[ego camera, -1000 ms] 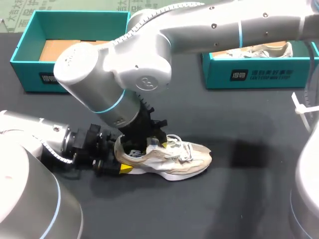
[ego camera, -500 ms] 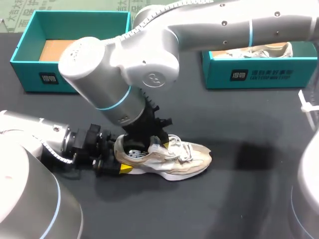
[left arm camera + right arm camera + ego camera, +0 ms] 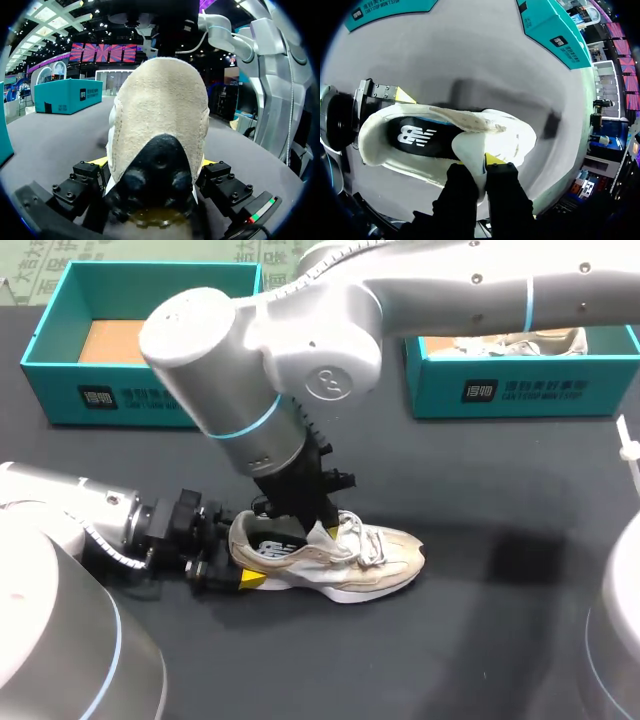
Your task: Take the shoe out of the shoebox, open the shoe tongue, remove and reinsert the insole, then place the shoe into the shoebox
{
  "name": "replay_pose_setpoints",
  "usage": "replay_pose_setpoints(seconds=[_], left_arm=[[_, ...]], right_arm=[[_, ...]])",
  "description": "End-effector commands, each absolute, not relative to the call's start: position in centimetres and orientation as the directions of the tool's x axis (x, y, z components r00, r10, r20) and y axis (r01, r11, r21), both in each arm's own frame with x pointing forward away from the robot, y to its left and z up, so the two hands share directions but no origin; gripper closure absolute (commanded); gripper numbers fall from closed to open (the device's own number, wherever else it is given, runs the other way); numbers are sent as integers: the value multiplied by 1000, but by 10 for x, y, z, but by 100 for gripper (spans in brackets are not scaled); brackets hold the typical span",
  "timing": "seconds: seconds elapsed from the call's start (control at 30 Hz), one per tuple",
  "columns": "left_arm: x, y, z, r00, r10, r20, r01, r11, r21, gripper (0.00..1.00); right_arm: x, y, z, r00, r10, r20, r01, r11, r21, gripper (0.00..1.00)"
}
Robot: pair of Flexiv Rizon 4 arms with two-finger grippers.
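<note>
Shoe (image 3: 345, 565) gripped at heel and tongue (image 3: 470, 150).
My left pincer (image 3: 152, 162) clamps the heel on the table (image 3: 480, 640); my right pincer (image 3: 481, 175) pinches the tongue, raised off the insole (image 3: 420, 137).

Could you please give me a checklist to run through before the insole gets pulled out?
1. The shoe is out of its box and sole-down on the table: ok.
2. The left pincer is shut on the heel from both sides: ok.
3. The right pincer is shut on the tongue, which is lifted off the opening: ok.
4. The insole is in view, lying flat inside the shoe: ok.
5. A free pincer is available to grasp the insole: not ok, both are occupied.
6. The laces are loose enough for the insole to pass: cannot tell.
</note>
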State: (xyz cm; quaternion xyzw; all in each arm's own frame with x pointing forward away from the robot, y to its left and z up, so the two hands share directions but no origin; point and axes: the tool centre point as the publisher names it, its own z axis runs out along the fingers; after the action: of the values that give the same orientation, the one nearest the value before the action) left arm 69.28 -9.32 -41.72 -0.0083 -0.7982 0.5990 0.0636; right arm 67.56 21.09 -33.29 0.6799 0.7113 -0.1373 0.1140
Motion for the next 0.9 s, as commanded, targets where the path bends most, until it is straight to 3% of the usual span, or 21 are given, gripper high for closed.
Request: replay_pose_setpoints(seconds=[0.03, 0.23, 0.9], left_arm=[[692, -93, -418, -992, 87, 91, -63, 283, -957, 100], [692, -93, -418, -992, 87, 91, -63, 283, -957, 100], [692, -93, -418, -992, 87, 91, -63, 283, -957, 100]], right_arm=[[675, 180, -327, 733, 660, -166, 680, -709, 188, 100], [675, 140, -323, 696, 715, -64, 718, -690, 93, 100], [675, 140, -323, 696, 715, -64, 718, -690, 93, 100]])
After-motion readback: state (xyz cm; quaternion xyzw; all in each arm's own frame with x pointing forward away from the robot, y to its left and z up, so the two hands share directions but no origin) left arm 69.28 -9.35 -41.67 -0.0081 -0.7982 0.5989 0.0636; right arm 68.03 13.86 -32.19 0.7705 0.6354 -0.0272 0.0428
